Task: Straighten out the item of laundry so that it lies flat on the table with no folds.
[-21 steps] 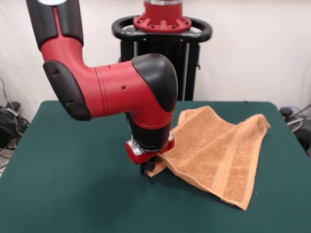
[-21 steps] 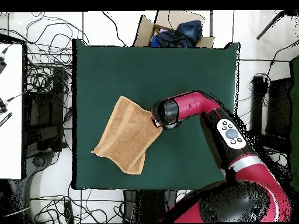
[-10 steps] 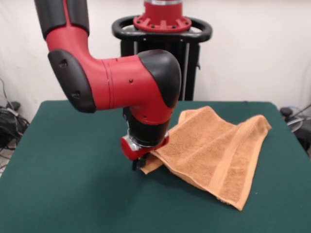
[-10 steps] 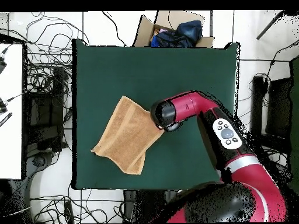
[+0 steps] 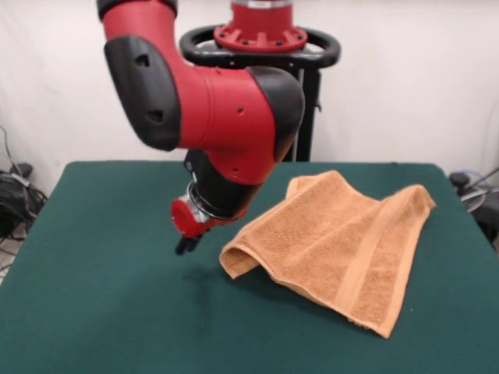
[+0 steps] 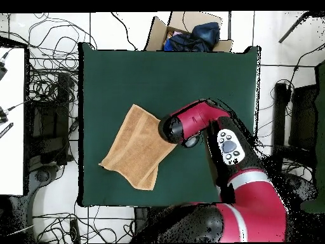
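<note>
The item of laundry [image 5: 343,238], an orange-tan towel, lies on the right half of the green table [image 5: 101,312] in the front view. Its left corner [image 5: 238,261] is curled over on itself, and a fold runs along its near edge. My gripper [image 5: 185,247] hangs tilted just above the table, a little left of that curled corner and apart from the cloth. Nothing is in its grasp. From overhead the towel [image 6: 136,147] sits skewed like a diamond on the table [image 6: 159,76], with the arm's wrist [image 6: 189,141] just beside its corner.
The red arm's elbow [image 5: 210,109] bulks over the table's middle. Beyond the table's far edge in the overhead view stands a cardboard box [image 6: 190,35] with blue cloth. Cables cover the floor, and a white surface [image 6: 11,121] lies at the left.
My gripper has let go of the towel's corner, risen and swung away to the left in the front view. The corner has dropped onto the table, folded over.
</note>
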`<move>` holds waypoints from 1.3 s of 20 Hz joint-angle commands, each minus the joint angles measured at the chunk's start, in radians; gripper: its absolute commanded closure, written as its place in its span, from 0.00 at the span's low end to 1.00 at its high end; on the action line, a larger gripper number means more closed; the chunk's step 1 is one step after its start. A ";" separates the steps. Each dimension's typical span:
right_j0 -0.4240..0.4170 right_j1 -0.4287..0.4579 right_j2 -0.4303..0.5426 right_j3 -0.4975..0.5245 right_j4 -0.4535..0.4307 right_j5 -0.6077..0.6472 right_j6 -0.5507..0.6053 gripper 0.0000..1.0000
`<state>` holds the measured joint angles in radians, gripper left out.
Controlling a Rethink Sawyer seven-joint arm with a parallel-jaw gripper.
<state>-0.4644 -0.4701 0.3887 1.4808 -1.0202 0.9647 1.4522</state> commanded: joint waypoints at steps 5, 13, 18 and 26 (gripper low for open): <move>0.112 -0.036 -0.209 -0.035 -0.005 0.019 0.318 1.00; -0.133 -0.104 0.063 0.207 0.306 -0.170 -0.042 1.00; -0.212 -0.049 0.155 0.232 0.359 -0.215 -0.134 1.00; -0.258 0.008 0.220 0.224 0.298 -0.343 -0.150 1.00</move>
<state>-0.7169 -0.5275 0.4445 1.6351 -0.7197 0.7414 1.4718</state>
